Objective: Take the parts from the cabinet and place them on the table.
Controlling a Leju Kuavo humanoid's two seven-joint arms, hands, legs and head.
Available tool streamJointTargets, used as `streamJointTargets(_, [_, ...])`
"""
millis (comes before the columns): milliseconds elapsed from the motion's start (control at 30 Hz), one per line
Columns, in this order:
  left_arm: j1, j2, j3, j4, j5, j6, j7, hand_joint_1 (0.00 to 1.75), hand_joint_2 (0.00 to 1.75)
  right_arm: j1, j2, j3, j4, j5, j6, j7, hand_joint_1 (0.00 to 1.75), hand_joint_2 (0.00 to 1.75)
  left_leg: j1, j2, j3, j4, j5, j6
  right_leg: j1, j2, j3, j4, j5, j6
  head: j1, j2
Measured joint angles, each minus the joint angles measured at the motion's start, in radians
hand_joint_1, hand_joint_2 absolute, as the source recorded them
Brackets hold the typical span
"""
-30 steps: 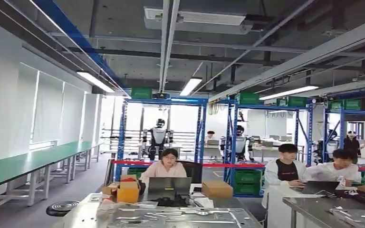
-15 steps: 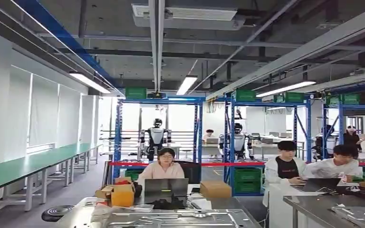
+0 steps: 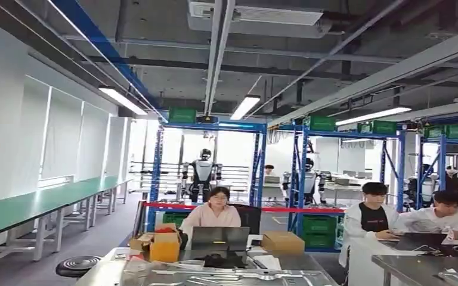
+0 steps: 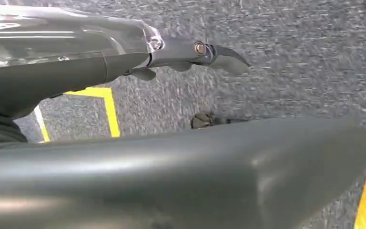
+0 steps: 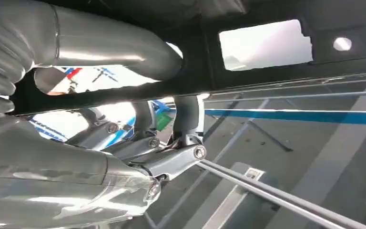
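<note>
A silvery stamped metal part (image 3: 232, 277) with slots and ribs lies flat along the bottom edge of the head view, close in front of me. In the right wrist view my right hand (image 5: 171, 157) grips the edge of a dark metal panel (image 5: 267, 67) with cut-out holes, its fingers (image 5: 187, 114) hooked over the rim. In the left wrist view my left hand (image 4: 190, 52) hangs above grey carpet, its fingers (image 4: 224, 55) stretched out and its thumb (image 4: 195, 167) apart from them, with nothing between.
A person at a laptop (image 3: 219, 237) sits straight ahead behind cardboard boxes (image 3: 282, 241). Two more people sit at the right by a steel table (image 3: 417, 265). Long green benches (image 3: 36, 205) line the left wall. Blue racks (image 3: 256, 167) and standing robots are further back.
The whole head picture has shifted slightly sideways, so the camera has moved. The metal part stays at the bottom edge.
</note>
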Motion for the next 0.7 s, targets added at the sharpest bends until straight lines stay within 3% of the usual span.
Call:
streamJointTargets(33, [0.0, 0.0, 0.0, 0.0, 0.0, 0.0, 0.0, 0.0, 1.75, 0.0, 0.0, 0.0, 0.0, 0.0, 0.0, 0.0, 1.75, 1.75, -0.004, -0.002, 0.012, 0.0, -0.008, 0.001, 0.005, 0.0, 0.002, -0.04, 0.038, -0.009, 0.0, 0.0])
streamJointTargets(67, [0.0, 0.0, -0.001, 0.0, 0.0, 0.0, 0.0, 0.0, 1.75, 0.0, 0.0, -0.001, 0.0, -0.001, 0.0, 0.0, 1.75, 1.75, -0.009, -0.003, 0.025, -0.001, -0.016, 0.003, 0.011, 0.001, 0.021, -0.114, 0.098, -0.022, 0.0, 0.0])
streamJointTargets(100, [-0.001, 0.0, -0.001, 0.0, 0.0, 0.0, 0.0, 0.0, 1.75, 0.0, 0.0, -0.002, 0.0, -0.001, 0.0, 0.0, 1.75, 1.75, -0.013, -0.004, 0.038, -0.003, -0.024, 0.003, 0.022, 0.001, 0.048, -0.209, 0.168, -0.041, 0.0, 0.0])
streamJointTargets(133, [-0.001, -0.003, -0.002, 0.0, 0.0, 0.0, 0.0, 0.0, 1.75, -0.001, 0.0, -0.002, 0.0, -0.001, 0.0, 0.0, 1.75, 1.75, -0.011, -0.004, 0.044, -0.007, -0.031, 0.003, 0.036, 0.001, 0.063, -0.279, 0.214, -0.062, 0.0, 0.0])
streamJointTargets(167, [-0.002, -0.004, -0.002, 0.0, 0.0, 0.001, -0.001, 0.0, 1.75, 0.001, 0.0, -0.003, 0.001, -0.002, 0.0, 0.0, 1.75, 1.75, -0.017, -0.005, 0.052, -0.012, -0.035, -0.003, 0.037, 0.0, 0.066, -0.277, 0.185, -0.07, 0.0, 0.0])
streamJointTargets(200, [-0.002, -0.005, -0.002, 0.0, 0.0, 0.0, -0.002, 0.0, 1.75, 0.0, 0.0, -0.003, 0.001, -0.002, 0.0, 0.0, 1.75, 1.75, -0.012, -0.006, 0.051, -0.016, -0.038, -0.009, 0.039, 0.001, 0.079, -0.299, 0.181, -0.08, 0.0, 0.0])
streamJointTargets(267, [0.001, -0.005, -0.002, 0.0, 0.0, 0.0, -0.001, 0.0, 1.75, 0.001, 0.0, -0.004, 0.0, -0.002, 0.0, -0.001, 1.75, 1.75, -0.009, -0.001, 0.067, -0.011, -0.023, -0.023, 0.042, 0.001, 0.094, -0.318, 0.191, -0.083, 0.0, 0.0])
streamJointTargets(333, [-0.002, -0.005, -0.002, 0.0, 0.0, 0.0, -0.002, 0.0, 1.75, 0.001, 0.002, -0.004, -0.002, -0.002, 0.0, -0.002, 1.75, 1.75, -0.011, 0.0, 0.074, 0.009, -0.04, -0.026, 0.029, -0.003, 0.135, -0.349, 0.193, -0.079, -0.001, 0.0])
streamJointTargets(367, [-0.005, -0.005, -0.002, 0.0, 0.0, 0.0, -0.002, 0.0, 1.75, -0.002, 0.004, -0.004, -0.002, -0.003, 0.0, -0.003, 1.75, 1.75, -0.01, 0.0, 0.05, 0.051, -0.058, -0.029, 0.028, -0.003, 0.141, -0.351, 0.191, -0.081, -0.001, 0.0])
streamJointTargets(467, [-0.006, -0.003, -0.002, 0.0, 0.0, 0.003, -0.002, 0.0, 1.75, 0.005, 0.006, -0.004, -0.002, -0.003, 0.0, -0.004, 1.75, 1.75, -0.001, 0.0, -0.078, 0.24, -0.139, -0.049, 0.025, -0.002, 0.154, -0.351, 0.173, -0.076, -0.001, 0.0])
streamJointTargets(500, [-0.002, -0.002, -0.002, 0.0, 0.0, 0.003, -0.002, 0.0, 1.75, 0.008, 0.006, -0.004, -0.002, -0.003, 0.0, -0.004, 1.75, 1.75, 0.001, 0.0, -0.098, 0.253, -0.13, -0.054, 0.023, -0.001, 0.162, -0.351, 0.167, -0.073, -0.001, 0.0])
streamJointTargets(533, [-0.001, -0.001, -0.002, 0.0, 0.0, 0.003, -0.002, 0.0, 1.75, 0.01, 0.006, -0.004, -0.002, -0.003, 0.0, -0.004, 1.75, 1.75, 0.003, 0.0, -0.099, 0.226, -0.098, -0.058, 0.02, 0.0, 0.172, -0.35, 0.159, -0.069, -0.001, 0.0])
streamJointTargets(600, [0.0, 0.0, -0.002, 0.0, 0.0, 0.003, -0.002, 0.0, 1.75, 0.011, 0.006, -0.005, -0.002, -0.003, 0.0, -0.004, 1.75, 1.75, 0.01, 0.001, -0.052, 0.071, 0.027, -0.066, 0.014, 0.0, 0.199, -0.349, 0.14, -0.058, -0.001, 0.0])
streamJointTargets(633, [0.001, 0.0, -0.002, 0.0, 0.0, 0.003, -0.002, 0.0, 1.75, 0.012, 0.006, -0.005, -0.002, -0.003, 0.0, -0.004, 1.75, 1.75, 0.013, 0.002, -0.032, 0.006, 0.067, -0.067, 0.012, -0.001, 0.208, -0.347, 0.128, -0.05, -0.001, 0.0])
streamJointTargets(667, [-0.001, -0.001, -0.002, 0.001, 0.0, 0.003, -0.002, 0.0, 1.75, 0.011, 0.006, -0.005, -0.001, -0.003, 0.0, -0.004, 1.75, 1.75, 0.003, 0.003, -0.035, 0.001, 0.026, -0.064, 0.013, 0.0, 0.213, -0.342, 0.124, -0.044, -0.001, 0.0])
streamJointTargets(700, [-0.004, -0.001, -0.002, 0.001, 0.0, 0.003, -0.002, 0.0, 1.75, 0.012, 0.007, -0.006, -0.001, -0.003, 0.0, -0.004, 1.75, 1.75, 0.002, 0.006, -0.032, -0.003, 0.021, -0.043, 0.015, 0.001, 0.207, -0.338, 0.115, -0.036, -0.002, 0.001])
